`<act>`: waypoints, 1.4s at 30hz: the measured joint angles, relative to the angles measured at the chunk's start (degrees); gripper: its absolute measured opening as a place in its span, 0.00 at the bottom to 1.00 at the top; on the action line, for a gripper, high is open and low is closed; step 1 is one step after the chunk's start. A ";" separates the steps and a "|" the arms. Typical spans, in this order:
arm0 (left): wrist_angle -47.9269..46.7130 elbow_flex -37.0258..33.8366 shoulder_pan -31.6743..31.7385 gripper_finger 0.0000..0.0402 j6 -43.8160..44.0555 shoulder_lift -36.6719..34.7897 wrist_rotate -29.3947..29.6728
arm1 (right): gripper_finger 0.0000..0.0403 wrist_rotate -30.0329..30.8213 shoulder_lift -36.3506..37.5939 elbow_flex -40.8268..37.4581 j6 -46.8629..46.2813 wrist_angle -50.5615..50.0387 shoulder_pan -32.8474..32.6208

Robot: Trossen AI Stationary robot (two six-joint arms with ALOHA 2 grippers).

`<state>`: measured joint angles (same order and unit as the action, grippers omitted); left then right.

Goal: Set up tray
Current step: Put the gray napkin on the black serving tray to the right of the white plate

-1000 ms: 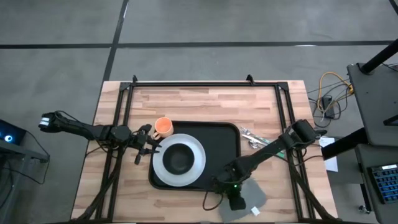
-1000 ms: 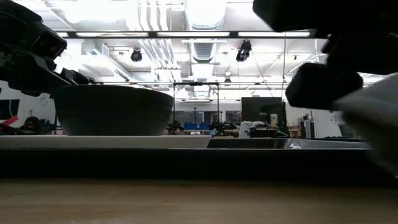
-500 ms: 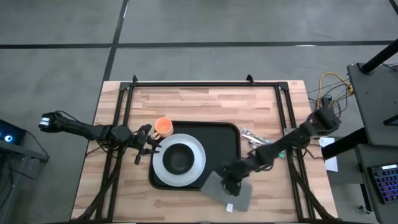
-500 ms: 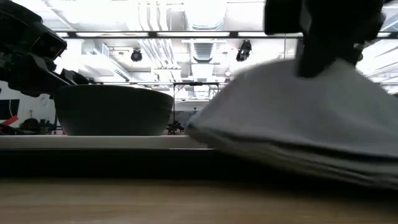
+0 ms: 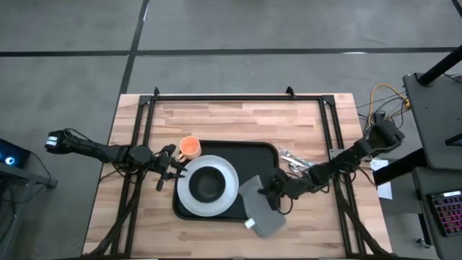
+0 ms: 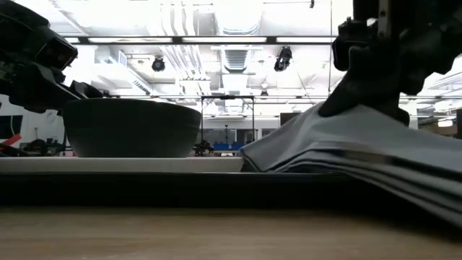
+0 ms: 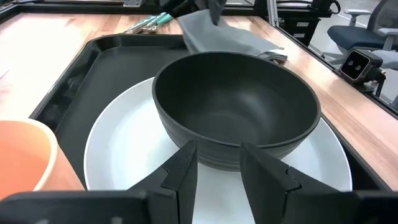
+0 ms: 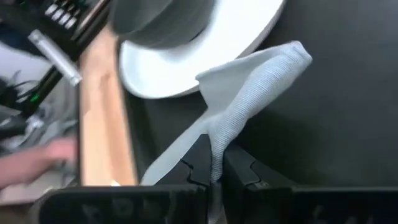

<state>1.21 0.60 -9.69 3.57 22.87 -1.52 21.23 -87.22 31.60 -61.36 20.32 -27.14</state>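
Note:
The black tray (image 5: 261, 160) lies mid-table. On its left half a dark bowl (image 5: 208, 183) stands on a white plate (image 5: 225, 199). A grey folded cloth (image 5: 258, 208) lies over the tray's near right part, its near end hanging past the rim. My right gripper (image 5: 274, 191) is shut on the cloth (image 8: 255, 81). An orange cup (image 5: 190, 146) stands in the tray's far left corner. Left of the plate, my left gripper (image 5: 173, 167) is open, and its fingers (image 7: 186, 171) point at the bowl (image 7: 236, 106) without touching it. My right gripper pinches a raised fold of the cloth (image 8: 215, 144) between its two fingers, at the cloth's right side. It comes slanting down from the table's right. In the low view several layers (image 6: 361, 148) show. The cloth sags from the hold, resting on the tray and over its near rim.
Metal cutlery (image 5: 292, 157) lies on the wood just right of the tray's far right corner. Black frame rails (image 5: 231, 98) run along the table's far edge and down both sides. The tray's far right part is bare.
My right gripper has gone from near the table's near edge toward the far edge, rolling its wrist and staying shut. The cloth came with it: off the wood right of the tray's near corner, turned about, and now lying over the tray's near right part.

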 joint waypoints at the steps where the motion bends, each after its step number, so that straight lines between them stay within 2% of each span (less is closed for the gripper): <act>1: 0.00 0.00 0.02 0.25 0.02 0.00 0.00 | 0.02 1.93 0.00 -0.19 -0.15 -0.04 0.00; 7: -0.12 0.04 0.02 0.25 0.02 -0.02 0.00 | 0.02 10.31 0.00 -0.71 -1.69 -0.65 0.00; 14: -0.12 0.02 0.01 0.25 0.01 -0.02 0.02 | 0.02 14.41 -0.02 -0.66 -3.01 -6.02 -0.01; 21: -0.15 0.07 0.02 0.25 0.02 -0.02 0.02 | 0.02 21.68 -0.15 -0.66 -4.70 -11.18 -0.74; 34: -0.15 0.04 0.02 0.25 0.01 -0.02 0.02 | 0.02 21.78 -0.15 -0.64 -4.24 -16.88 -0.72; 42: -0.15 0.04 0.02 0.25 0.01 -0.02 0.00 | 0.02 15.90 -0.15 -0.65 -4.13 -21.60 -0.55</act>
<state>1.06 0.64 -9.67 3.58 22.85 -1.52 37.13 -87.37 30.95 -65.48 -1.28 -27.69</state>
